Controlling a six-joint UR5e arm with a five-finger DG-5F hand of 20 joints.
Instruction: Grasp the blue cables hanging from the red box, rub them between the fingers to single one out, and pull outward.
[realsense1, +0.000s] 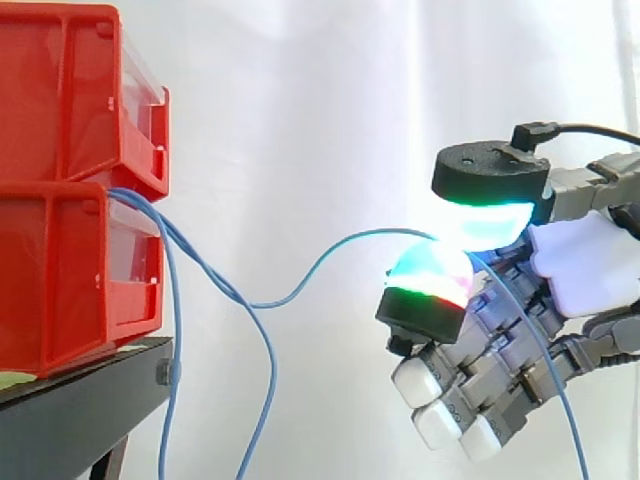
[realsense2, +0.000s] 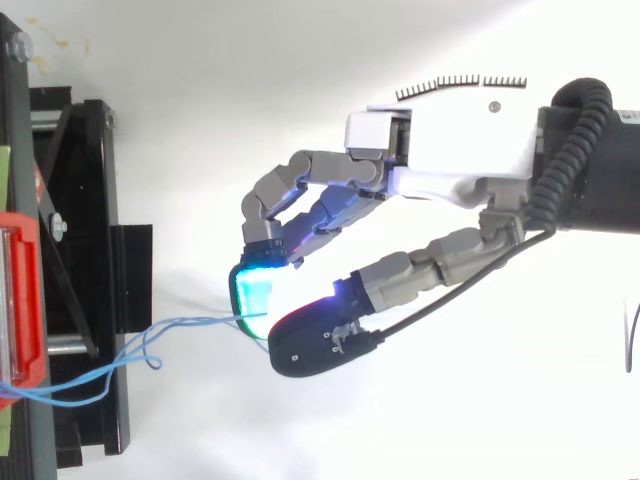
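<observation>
Hand (realsense2: 450, 150) pinches one blue cable (realsense1: 345, 243) between two glowing pads, well apart from the red box (realsense1: 60, 270); the other cables (realsense1: 177, 320) hang slack by it. Pulling well likely means a firm pinch and a straight, steady draw away from the box.

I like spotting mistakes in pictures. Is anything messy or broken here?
Nothing looks broken or spilled. The only untidy bit is the blue cables coming out of the lower red bin. They cross and loop near the black stand, and one sags across to the hand, pinched between its glowing fingers.
</observation>
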